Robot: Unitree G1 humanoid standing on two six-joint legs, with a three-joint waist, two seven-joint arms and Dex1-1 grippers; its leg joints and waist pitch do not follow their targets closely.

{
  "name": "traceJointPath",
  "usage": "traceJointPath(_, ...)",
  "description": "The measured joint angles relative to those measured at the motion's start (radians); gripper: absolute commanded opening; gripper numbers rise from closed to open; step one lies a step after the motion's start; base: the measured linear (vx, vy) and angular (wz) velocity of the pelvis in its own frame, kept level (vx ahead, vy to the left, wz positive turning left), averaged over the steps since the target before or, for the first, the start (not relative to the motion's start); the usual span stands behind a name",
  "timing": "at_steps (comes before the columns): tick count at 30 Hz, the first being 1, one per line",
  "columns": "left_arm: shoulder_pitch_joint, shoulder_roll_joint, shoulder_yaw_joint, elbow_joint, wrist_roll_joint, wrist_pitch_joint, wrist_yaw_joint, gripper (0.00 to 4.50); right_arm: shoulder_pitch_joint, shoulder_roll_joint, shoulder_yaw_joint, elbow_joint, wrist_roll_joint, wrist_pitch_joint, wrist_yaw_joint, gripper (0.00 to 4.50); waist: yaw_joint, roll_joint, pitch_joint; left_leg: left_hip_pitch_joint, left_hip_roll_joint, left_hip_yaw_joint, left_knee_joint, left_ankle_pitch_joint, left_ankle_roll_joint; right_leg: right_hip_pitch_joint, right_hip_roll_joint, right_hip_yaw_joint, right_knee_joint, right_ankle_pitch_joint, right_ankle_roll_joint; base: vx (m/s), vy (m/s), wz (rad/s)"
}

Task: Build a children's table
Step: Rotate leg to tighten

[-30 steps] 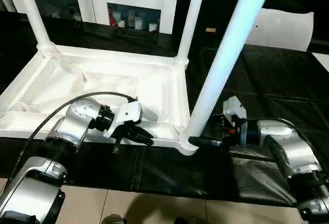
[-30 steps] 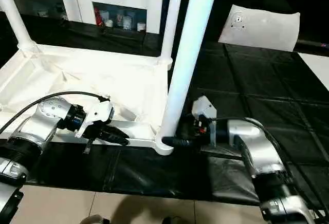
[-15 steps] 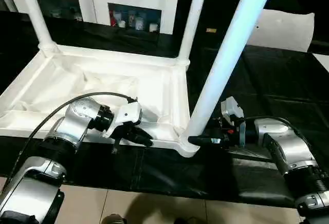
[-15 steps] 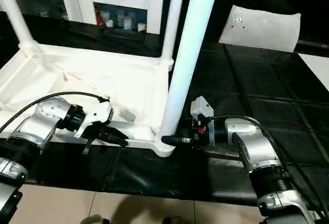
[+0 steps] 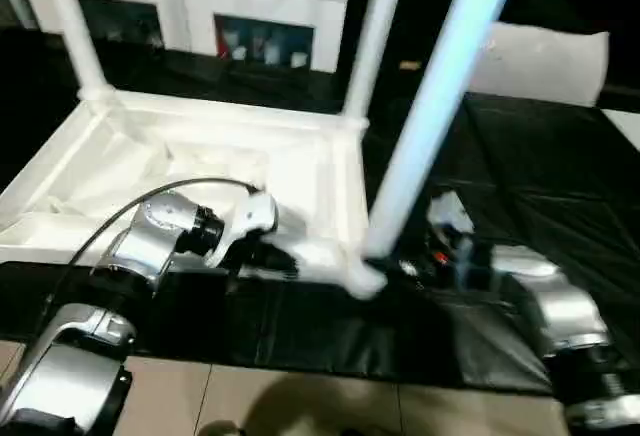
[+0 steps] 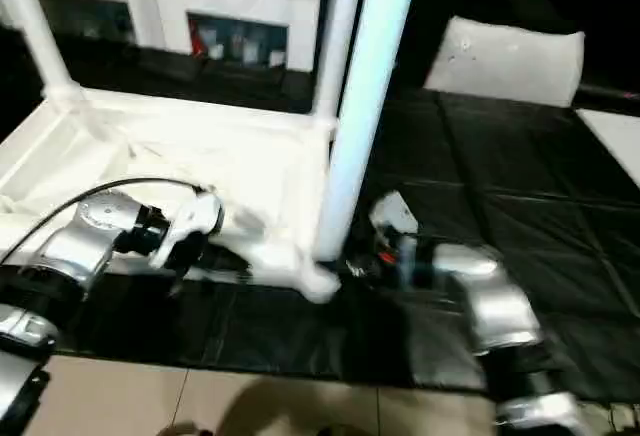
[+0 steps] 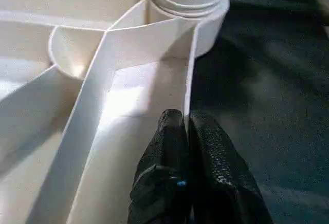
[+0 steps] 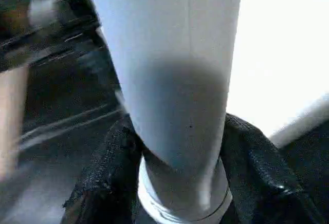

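Lying upside down on the black mat, the white tabletop shows its ribbed underside. Three white legs stand up from its corner sockets: a far left leg, a far right leg, and a near leg at the near right corner.

The head views show both silver arms. The left gripper sits at the near edge of the tabletop. The right gripper sits at the bottom of the near leg, just by the corner socket. From up here the fingers are too blurry to read.

The wrist views show the grips up close. In the left wrist view, the two black fingers are pinched tight on the thin rim wall of the tabletop, one on each side. Past them is a round socket with a leg base in it.

In the right wrist view, the near leg stands between the two black fingers. One finger is on each side, touching the leg just above its ringed base.

A white pillow-like block lies far back on the mat. A white cabinet stands behind the table.
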Motion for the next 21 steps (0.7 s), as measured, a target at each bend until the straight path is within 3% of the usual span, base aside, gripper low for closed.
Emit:
traceJointPath(1, 0.0, -0.013, 0.007, 0.0, 0.003, 0.022, 0.032, 0.0, -0.003, 0.022, -0.01, 0.002, -0.009, 0.011, -0.055, 1.93, -0.008, 0.001, 0.0, 0.0, 0.001, -0.003, 0.0, 0.0, 0.0, 0.004, 0.0, -0.006, -0.009, 0.0, 0.0, -0.076, 0.03, -0.07)
traceJointPath(3, -0.002, -0.06, 0.02, 0.0, 0.009, 0.08, 0.117, 0.0, -0.008, 0.075, -0.046, 0.019, -0.027, 0.024, -0.183, 1.92, -0.026, 0.012, 0.004, 0.0, 0.008, -0.013, 0.0, 0.0, 0.001, 0.02, -0.002, -0.035, -0.04, 0.0, 0.0, -0.073, 0.041, -0.08)
traceJointPath(4, -0.002, -0.075, 0.022, 0.0, 0.009, 0.103, 0.151, 0.0, -0.018, 0.099, -0.058, 0.031, -0.039, 0.032, -0.234, 1.92, -0.039, 0.024, 0.006, 0.0, 0.014, -0.019, -0.001, -0.001, 0.001, 0.035, -0.002, -0.054, -0.057, -0.001, 0.0, -0.096, 0.055, -0.06)
traceJointPath(5, -0.006, -0.096, 0.031, 0.001, 0.009, 0.133, 0.194, 0.0, -0.032, 0.129, -0.071, 0.04, -0.051, 0.043, -0.301, 1.91, -0.044, 0.033, 0.014, -0.002, 0.019, -0.019, -0.004, 0.0, 0.001, 0.043, -0.003, -0.061, -0.04, -0.029, -0.004, -0.096, 0.055, -0.06)
traceJointPath(6, -0.012, -0.112, 0.034, 0.002, 0.01, 0.153, 0.225, 0.0, -0.035, 0.147, -0.082, 0.041, -0.056, 0.047, -0.345, 1.91, -0.035, 0.038, 0.02, -0.004, 0.017, -0.003, -0.005, 0.0, 0.001, 0.029, -0.004, -0.058, 0.015, -0.059, -0.021, -0.135, 0.053, 0.05)
traceJointPath(7, -0.021, -0.137, 0.034, 0.003, 0.017, 0.171, 0.267, 0.0, -0.036, 0.168, -0.104, 0.041, -0.06, 0.052, -0.398, 1.91, -0.018, 0.024, 0.019, -0.003, 0.017, 0.022, -0.005, 0.0, 0.001, 0.026, -0.009, -0.04, 0.088, -0.079, -0.037, 0.0, 0.0, 0.0)
traceJointPath(8, -0.034, -0.159, 0.04, 0.002, 0.023, 0.185, 0.31, 0.0, -0.06, 0.19, -0.12, 0.05, -0.071, 0.058, -0.461, 1.91, 0.003, -0.023, 0.009, 0.007, 0.005, 0.053, 0.005, 0.001, -0.001, 0.021, -0.006, 0.026, 0.127, -0.119, 0.009, 0.0, 0.0, 0.0)
traceJointPath(9, -0.034, -0.175, 0.051, 0.001, 0.027, 0.199, 0.335, 0.0, -0.08, 0.206, -0.125, 0.064, -0.08, 0.062, -0.507, 1.91, 0.007, -0.022, 0.009, -0.005, -0.001, 0.045, 0.027, -0.012, -0.001, 0.002, -0.002, 0.032, 0.133, -0.12, 0.005, 0.046, -0.128, -0.12)
traceJointPath(10, -0.034, -0.199, 0.064, 0.001, 0.026, 0.219, 0.363, 0.0, -0.096, 0.222, -0.135, 0.077, -0.088, 0.063, -0.553, 1.91, 0.022, 0.0, 0.0, -0.017, -0.009, 0.008, 0.053, -0.022, 0.011, 0.006, 0.003, 0.031, 0.132, -0.12, 0.005, 0.098, -0.055, -0.32)
traceJointPath(11, -0.034, -0.233, 0.073, 0.001, 0.026, 0.245, 0.399, 0.0, -0.102, 0.237, -0.151, 0.083, -0.097, 0.061, -0.605, 1.91, 0.034, 0.019, -0.011, -0.018, -0.031, -0.026, 0.042, -0.018, 0.003, 0.001, 0.009, 0.025, 0.126, -0.118, 0.005, 0.098, -0.055, -0.32)
traceJointPath(13, -0.035, -0.257, 0.08, -0.011, 0.027, 0.268, 0.452, 0.0, -0.125, 0.256, -0.161, 0.098, -0.11, 0.063, -0.662, 1.91, 0.026, 0.018, -0.014, -0.014, -0.031, -0.018, 0.022, -0.009, 0.002, -0.004, 0.012, 0.034, 0.115, -0.098, -0.002, 0.041, -0.004, -0.01)
traceJointPath(14, -0.035, -0.257, 0.086, -0.017, 0.028, 0.275, 0.471, 0.0, -0.143, 0.28, -0.171, 0.112, -0.12, 0.063, -0.699, 1.91, 0.024, 0.022, -0.014, -0.019, -0.028, -0.018, 0.016, -0.006, 0.002, -0.003, 0.018, 0.033, 0.1, -0.085, -0.011, 0.0, 0.0, 0.0)
traceJointPath(16, -0.035, -0.259, 0.086, -0.025, 0.029, 0.279, 0.478, 0.0, -0.147, 0.285, -0.173, 0.113, -0.122, 0.061, -0.711, 1.91, 0.02, 0.023, -0.015, -0.018, -0.027, -0.017, 0.004, 0.001, 0.006, -0.001, 0.019, 0.031, 0.081, -0.074, -0.012, 0.0, 0.0, 0.0)
traceJointPath(17, -0.035, -0.26, 0.086, -0.03, 0.029, 0.282, 0.479, 0.0, -0.147, 0.285, -0.174, 0.113, -0.122, 0.055, -0.711, 2.26, 0.018, 0.024, -0.014, -0.019, -0.027, -0.014, 0.0, 0.003, 0.01, -0.001, 0.019, 0.032, 0.071, -0.068, -0.013, 0.0, 0.0, 0.0)
traceJointPath(21, -0.026, -0.254, 0.083, -0.053, 0.037, 0.287, 0.486, 0.0, -0.125, 0.292, -0.174, 0.09, -0.121, 0.041, -0.698, 2.61, 0.009, 0.024, -0.014, -0.02, -0.028, -0.007, -0.005, 0.005, 0.015, 0.002, 0.018, 0.034, 0.05, -0.055, -0.012, 0.0, 0.0, 0.0)
